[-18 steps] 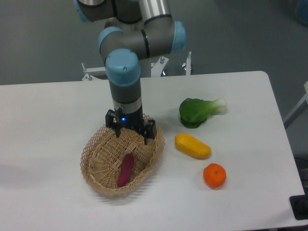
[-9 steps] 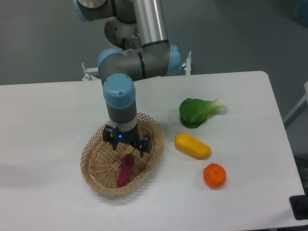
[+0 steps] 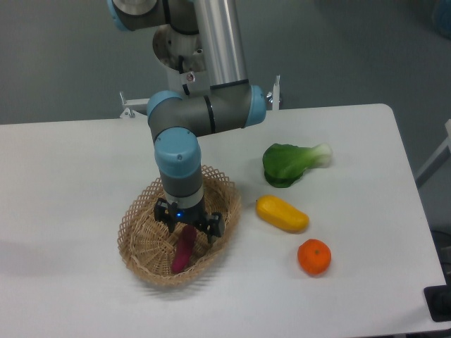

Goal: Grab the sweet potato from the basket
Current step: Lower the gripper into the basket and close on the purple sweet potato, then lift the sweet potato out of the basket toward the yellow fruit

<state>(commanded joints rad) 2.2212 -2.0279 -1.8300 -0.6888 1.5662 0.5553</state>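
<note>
The sweet potato [image 3: 183,252] is a slender magenta-purple tuber lying lengthwise inside the tan woven basket [image 3: 141,239] at the table's front left. My gripper [image 3: 190,232] points straight down into the basket with its fingers spread, one on each side of the sweet potato's upper end. The fingers stand apart and do not close on the tuber. The gripper body hides the top tip of the sweet potato.
A green leafy vegetable [image 3: 289,163] lies to the right of the basket, a plump yellow vegetable [image 3: 282,214] in front of it, and a round orange fruit [image 3: 314,256] nearer the front edge. The arm's column rises behind the basket.
The gripper has come down and forward, from above the basket's far rim into the basket, until its fingers straddle the sweet potato's upper end. The sweet potato has not moved.
</note>
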